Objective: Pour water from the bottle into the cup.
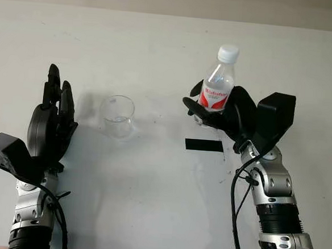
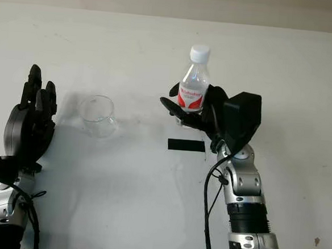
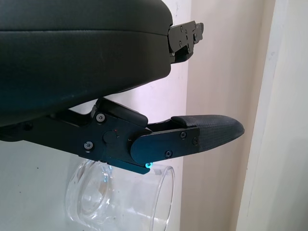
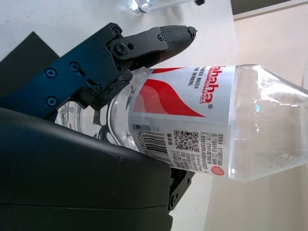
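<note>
Right hand [image 1: 226, 114]: fingers closed around bottle [image 1: 218, 82], upright, capped, ready for setting down.
Left hand [image 1: 49, 122]: open, beside cup [image 1: 117, 115], likely for steadying.

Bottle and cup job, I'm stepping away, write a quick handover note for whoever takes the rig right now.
Right hand: shut on the bottle, holding it upright at the table's right of centre; its white cap looks to be still on.
Left hand: open, standing beside the cup on its left, not touching it.
Cup: upright on the table, left of centre, well apart from the bottle. A black patch lies on the table just in front of the bottle.
Done: bottle grasped.
Left: set the bottle down and let go.
</note>
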You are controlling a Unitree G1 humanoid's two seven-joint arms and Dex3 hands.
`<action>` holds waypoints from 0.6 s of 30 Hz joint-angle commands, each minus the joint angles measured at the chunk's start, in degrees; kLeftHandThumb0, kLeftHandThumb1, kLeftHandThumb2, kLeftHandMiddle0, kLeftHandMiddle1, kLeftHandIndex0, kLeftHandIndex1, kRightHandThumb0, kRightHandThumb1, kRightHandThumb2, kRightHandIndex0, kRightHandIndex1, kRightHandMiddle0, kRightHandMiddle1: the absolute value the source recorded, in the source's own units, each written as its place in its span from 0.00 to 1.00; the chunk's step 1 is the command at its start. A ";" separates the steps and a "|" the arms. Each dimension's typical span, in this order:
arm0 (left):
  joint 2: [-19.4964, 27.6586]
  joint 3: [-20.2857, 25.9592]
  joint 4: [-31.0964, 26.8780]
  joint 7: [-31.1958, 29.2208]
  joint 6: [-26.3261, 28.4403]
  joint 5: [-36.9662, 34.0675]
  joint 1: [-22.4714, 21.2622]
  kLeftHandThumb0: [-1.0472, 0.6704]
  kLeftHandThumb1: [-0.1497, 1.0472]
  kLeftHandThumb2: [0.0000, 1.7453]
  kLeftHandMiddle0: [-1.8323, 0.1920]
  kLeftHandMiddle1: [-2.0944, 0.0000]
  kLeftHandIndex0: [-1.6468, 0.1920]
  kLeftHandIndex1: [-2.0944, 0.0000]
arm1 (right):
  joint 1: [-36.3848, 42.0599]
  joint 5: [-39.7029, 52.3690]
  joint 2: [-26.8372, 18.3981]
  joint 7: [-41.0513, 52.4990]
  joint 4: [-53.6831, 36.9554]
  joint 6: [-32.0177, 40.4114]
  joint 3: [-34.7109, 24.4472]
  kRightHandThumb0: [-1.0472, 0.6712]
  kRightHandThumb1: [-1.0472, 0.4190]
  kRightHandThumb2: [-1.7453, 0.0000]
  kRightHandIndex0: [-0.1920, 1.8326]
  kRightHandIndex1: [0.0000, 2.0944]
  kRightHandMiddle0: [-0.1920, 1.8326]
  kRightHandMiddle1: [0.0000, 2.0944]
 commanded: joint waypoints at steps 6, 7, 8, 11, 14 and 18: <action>-0.05 0.18 0.84 0.15 -0.11 0.10 1.16 0.18 1.00 0.32 1.00 1.00 1.00 1.00 | 2.47 0.82 1.70 -0.34 0.47 -0.09 -0.97 0.36 0.00 0.72 0.59 1.00 0.46 1.00; 0.04 0.21 0.96 -0.08 -0.16 -0.01 1.14 0.18 1.00 0.32 1.00 1.00 1.00 1.00 | 2.80 0.88 1.92 -0.42 0.62 -0.19 -1.04 0.36 0.00 0.73 0.59 1.00 0.46 1.00; 0.08 0.24 1.00 -0.22 -0.15 -0.09 1.14 0.18 1.00 0.32 1.00 1.00 1.00 1.00 | 3.11 1.03 2.11 -0.42 0.79 -0.19 -1.16 0.35 0.00 0.73 0.59 1.00 0.46 1.00; 0.27 0.30 0.94 -0.31 -0.20 0.07 1.14 0.18 1.00 0.33 1.00 1.00 1.00 1.00 | 3.78 0.91 2.28 -0.59 1.44 0.26 -1.31 0.34 0.00 0.73 0.59 1.00 0.45 1.00; 0.51 0.41 0.79 -0.41 -0.01 0.07 1.17 0.18 1.00 0.33 1.00 1.00 1.00 1.00 | 4.33 1.00 2.37 -0.38 2.54 -0.11 -1.68 0.33 0.00 0.74 0.59 1.00 0.44 1.00; 0.65 0.59 0.74 -0.44 -0.02 -0.09 1.15 0.18 1.00 0.32 1.00 1.00 1.00 1.00 | 5.47 1.62 2.99 -0.25 3.85 -1.12 -2.34 0.33 0.00 0.74 0.58 1.00 0.44 1.00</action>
